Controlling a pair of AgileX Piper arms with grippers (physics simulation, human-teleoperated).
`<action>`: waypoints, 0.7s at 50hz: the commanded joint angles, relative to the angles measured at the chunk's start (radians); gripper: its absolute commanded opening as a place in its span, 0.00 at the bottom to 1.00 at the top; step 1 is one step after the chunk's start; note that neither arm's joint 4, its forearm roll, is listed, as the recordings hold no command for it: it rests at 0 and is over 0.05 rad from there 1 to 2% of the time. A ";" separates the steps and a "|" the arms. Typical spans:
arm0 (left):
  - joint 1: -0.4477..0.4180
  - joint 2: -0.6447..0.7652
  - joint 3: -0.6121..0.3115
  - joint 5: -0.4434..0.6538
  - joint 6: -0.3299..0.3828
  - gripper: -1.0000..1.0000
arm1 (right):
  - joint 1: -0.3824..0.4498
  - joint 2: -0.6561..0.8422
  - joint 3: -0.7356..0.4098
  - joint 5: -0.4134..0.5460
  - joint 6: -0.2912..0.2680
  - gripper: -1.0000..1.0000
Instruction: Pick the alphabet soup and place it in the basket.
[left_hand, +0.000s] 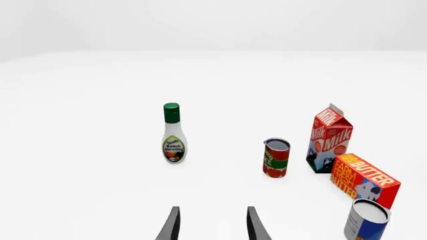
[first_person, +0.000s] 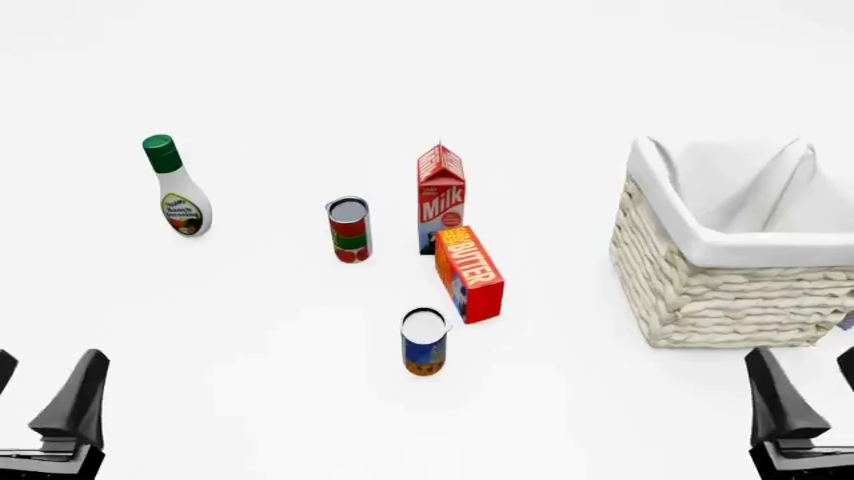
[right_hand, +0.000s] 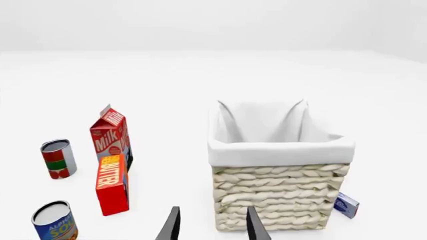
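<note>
Here the soup can stands upright on the white desk, untouched, well to the left of the basket and nearer the arms than it. The butter box lies just beside the soup can on its far side, with the milk carton directly behind the box; whether box and can touch cannot be told. A second can, red and green, stands left of the milk carton, and a dressing bottle stands well apart, farthest from the basket.

The left pincer is parted and holds nothing; the right pincer is likewise parted and empty, its tips pointing at the basket's woven wall. Neither has reached the soup can.

Risks, as judged from this layout:
- A finger descending on the far side of the soup can could strike the butter box and push it, or tip the can.
- The red-and-green can, similar in shape, could be taken by mistake.
- A smooth round can gripped off-centre could slip or roll from the fingers.
- On the carry, a low path could catch the basket's rim or its cloth lining, knocking the can loose outside.
- A small box lies against the basket's base and could be disturbed.
</note>
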 joint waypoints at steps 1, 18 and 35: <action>0.000 0.000 0.000 0.000 0.000 1.00 | 0.004 -0.015 -0.005 0.016 -0.002 1.00; 0.000 0.000 0.000 0.000 0.000 1.00 | 0.016 0.004 -0.010 0.008 0.004 1.00; 0.000 0.000 0.000 0.000 0.000 1.00 | 0.089 -0.018 -0.132 0.101 -0.003 1.00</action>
